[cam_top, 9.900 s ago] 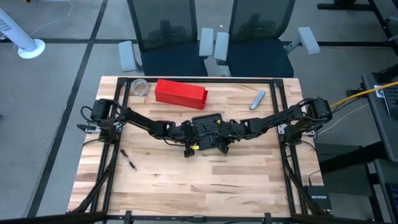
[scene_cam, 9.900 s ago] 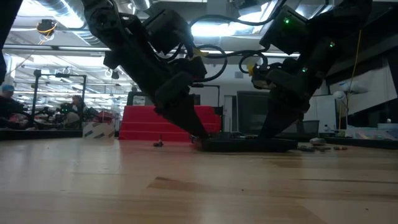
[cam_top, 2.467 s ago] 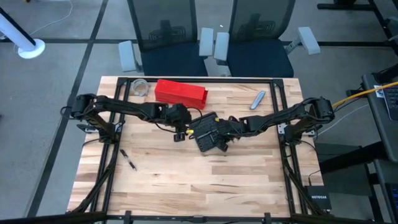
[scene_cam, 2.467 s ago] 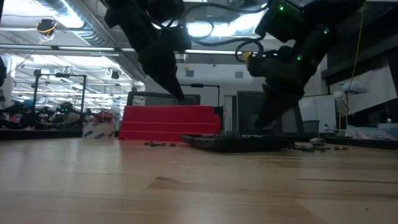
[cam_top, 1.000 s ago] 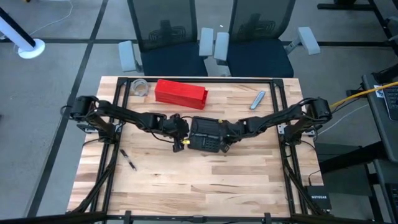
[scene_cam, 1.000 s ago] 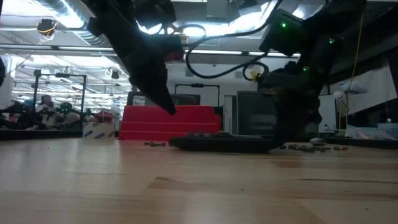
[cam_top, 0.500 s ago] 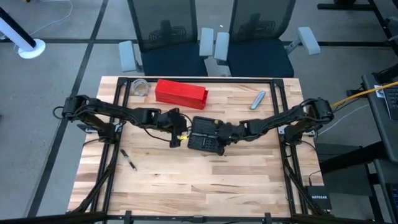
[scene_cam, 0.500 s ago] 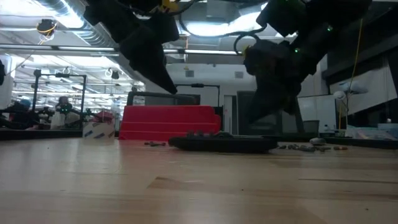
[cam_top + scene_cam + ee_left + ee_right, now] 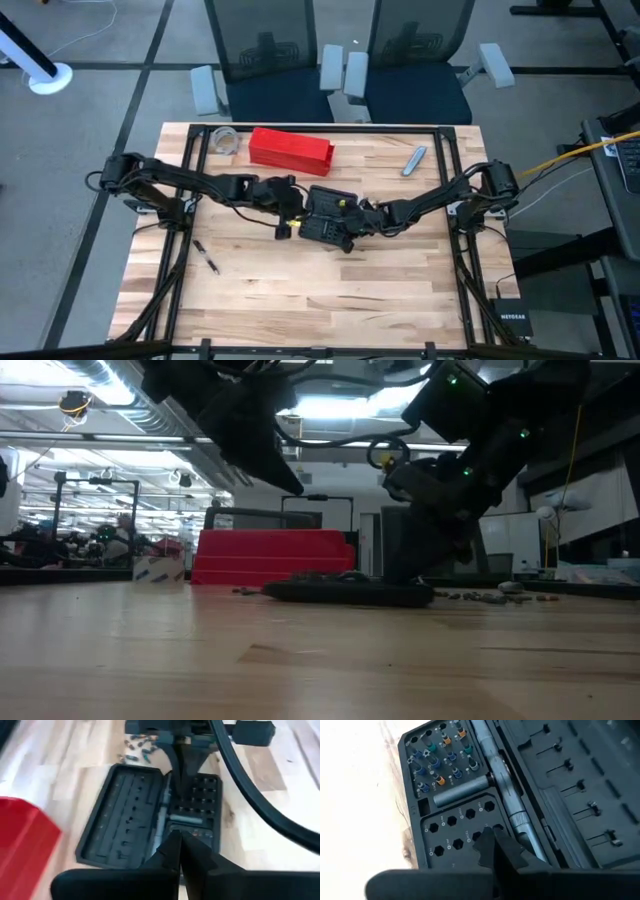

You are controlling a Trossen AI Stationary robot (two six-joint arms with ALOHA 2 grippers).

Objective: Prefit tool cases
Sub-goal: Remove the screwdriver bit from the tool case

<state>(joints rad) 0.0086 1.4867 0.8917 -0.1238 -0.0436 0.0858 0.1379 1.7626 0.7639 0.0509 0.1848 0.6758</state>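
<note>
The black tool case (image 9: 325,217) lies open and flat on the table, both halves up. One half has long slots (image 9: 125,815). The other has bit sockets, several coloured bits and a ratchet (image 9: 495,795). My left gripper (image 9: 176,840) is shut and hangs above the case's left end, clear of it in the low view (image 9: 290,480). My right gripper (image 9: 489,839) is shut, and its tip is down on the socket half. My right gripper has its shut fingertips (image 9: 487,834) on the case's socket half, among the empty sockets (image 9: 465,837) close to the hinge. The fingers slant down from the table's right side (image 9: 410,565). The case lies flat on the table under them.
A longer red box (image 9: 290,148) lies behind the case, with a roll of clear tape (image 9: 226,140) to its left. A grey tool (image 9: 414,160) is at the far right and a pen (image 9: 207,257) at the near left. Loose bits (image 9: 136,751) lie right of the case.
My left gripper has risen away from the case. My right gripper has stayed down at the case and gone a little toward the table's left. The case has slid slightly toward the left edge and turned a little.
</note>
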